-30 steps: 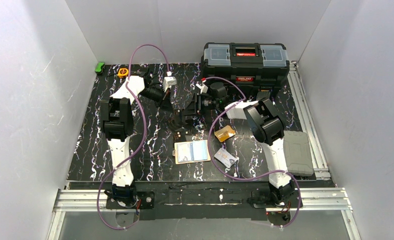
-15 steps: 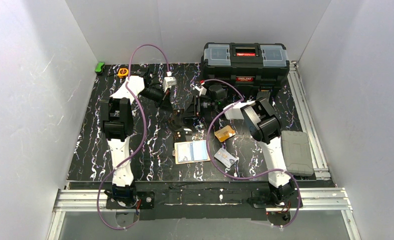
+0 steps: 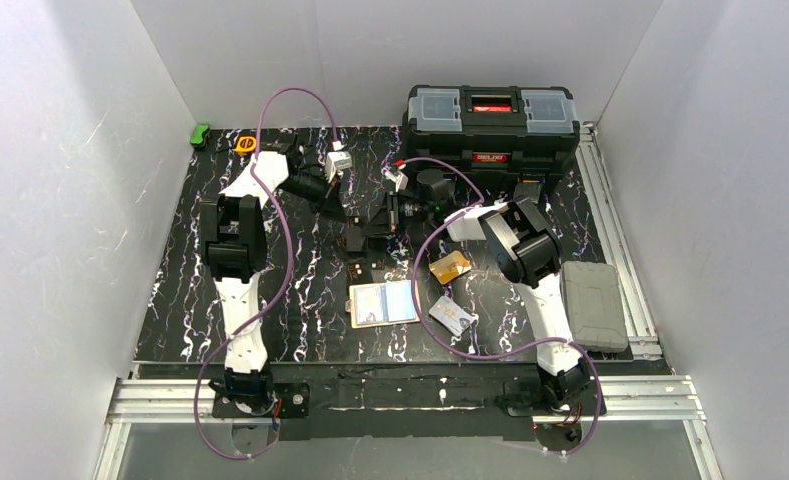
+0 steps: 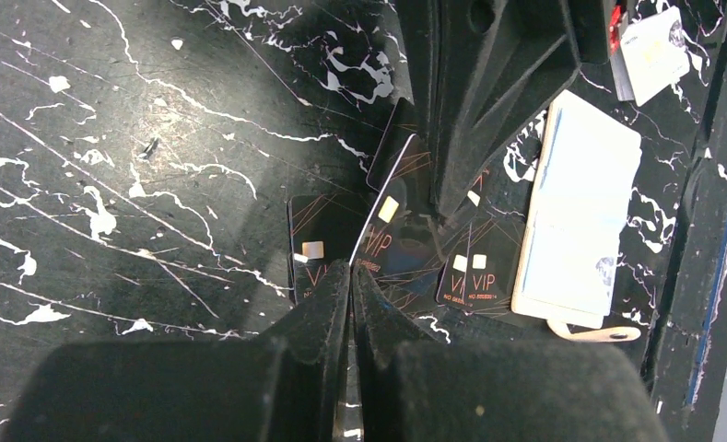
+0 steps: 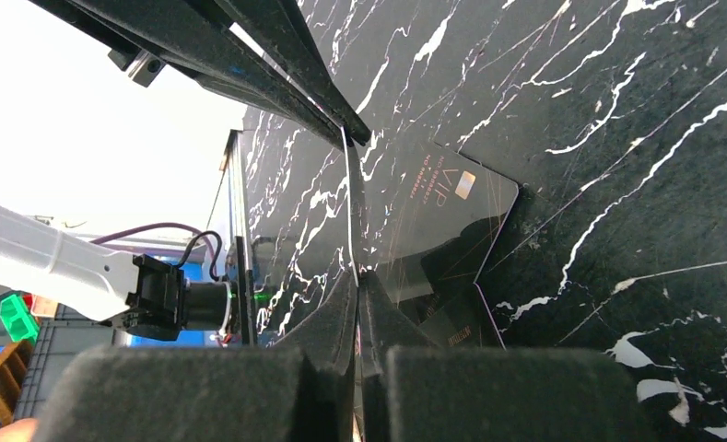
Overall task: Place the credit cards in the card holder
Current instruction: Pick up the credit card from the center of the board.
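I see both arms meeting over the middle of the surface (image 3: pixel 290 300), each gripping the same black VIP card (image 4: pixel 392 230). The left tool (image 4: pixel 351 273) is clamped narrow on one end of it. The right tool (image 5: pixel 357 279) is clamped just as narrow on the opposite end (each wrist camera shows the other arm's fingers across the card). The card spans the gap between them, tilted up on its edge rather than lying flat.

Beneath it more loose black cards (image 4: pixel 309 253) lie flat on the surface, partly overlapping (how many, I cannot tell).

The card holder (image 3: pixel 383 303) lies open and flat, nearer the arm bases than the two tools and apart from the held card. Its right half looks pale blue, though I cannot tell whether that is a card tucked in.

The orange card (image 3: pixel 451 266) lies flat to the right of the tools. The silver-white card (image 3: pixel 453 316) lies just beside the holder's right edge. The black toolbox (image 3: pixel 490 120) stands at the far edge of the surface.
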Controlling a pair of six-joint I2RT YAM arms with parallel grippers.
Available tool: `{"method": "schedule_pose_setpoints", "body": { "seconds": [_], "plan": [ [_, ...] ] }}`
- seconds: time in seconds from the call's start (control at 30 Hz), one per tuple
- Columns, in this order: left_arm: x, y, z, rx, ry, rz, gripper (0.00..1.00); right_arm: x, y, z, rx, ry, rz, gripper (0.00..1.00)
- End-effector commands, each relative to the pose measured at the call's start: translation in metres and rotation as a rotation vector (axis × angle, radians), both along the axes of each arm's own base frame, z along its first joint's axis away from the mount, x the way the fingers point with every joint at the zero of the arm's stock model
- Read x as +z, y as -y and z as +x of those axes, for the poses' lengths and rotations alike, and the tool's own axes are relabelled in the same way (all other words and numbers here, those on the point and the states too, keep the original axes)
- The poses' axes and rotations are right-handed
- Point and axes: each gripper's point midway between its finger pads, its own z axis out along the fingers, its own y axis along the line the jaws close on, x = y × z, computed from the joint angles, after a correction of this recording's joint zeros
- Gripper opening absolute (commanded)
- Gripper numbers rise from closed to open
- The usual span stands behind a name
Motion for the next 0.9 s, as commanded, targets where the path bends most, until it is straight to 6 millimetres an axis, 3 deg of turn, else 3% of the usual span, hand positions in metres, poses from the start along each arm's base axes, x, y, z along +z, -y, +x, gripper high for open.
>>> {"method": "schedule_pose_setpoints", "body": {
  "seconds": [0.0,0.1,0.27,0.4,0.53,0.67,0.73,0.87],
  "plan": [
    [0.024,0.007,0.007,0.015,0.05,-0.032,0.02,0.024,-0.006,-0.001,0.033,0.067,0.067,0.01],
    [0.035,0.006,0.013,0.034,0.081,-0.023,0.2,0.035,-0.005,-0.001,0.023,0.082,0.062,0.01],
    [0.076,0.0,0.012,0.042,0.185,-0.003,0.46,0.045,0.004,-0.003,0.006,0.059,-0.047,0.01],
    [0.103,-0.003,-0.015,-0.009,0.237,0.01,0.56,0.049,0.025,-0.022,-0.003,0.031,-0.173,0.01],
    [0.088,0.003,-0.078,-0.162,0.248,0.067,0.58,0.033,0.067,-0.055,-0.044,-0.045,-0.386,0.01],
    [0.048,0.026,-0.152,-0.356,0.265,0.113,0.58,0.021,0.11,-0.088,-0.095,-0.089,-0.554,0.01],
    [0.035,0.033,-0.172,-0.412,0.284,0.128,0.57,0.016,0.127,-0.104,-0.111,-0.112,-0.615,0.01],
    [0.016,0.041,-0.183,-0.443,0.312,0.159,0.55,0.008,0.15,-0.129,-0.143,-0.144,-0.666,0.01]
  ]
}}
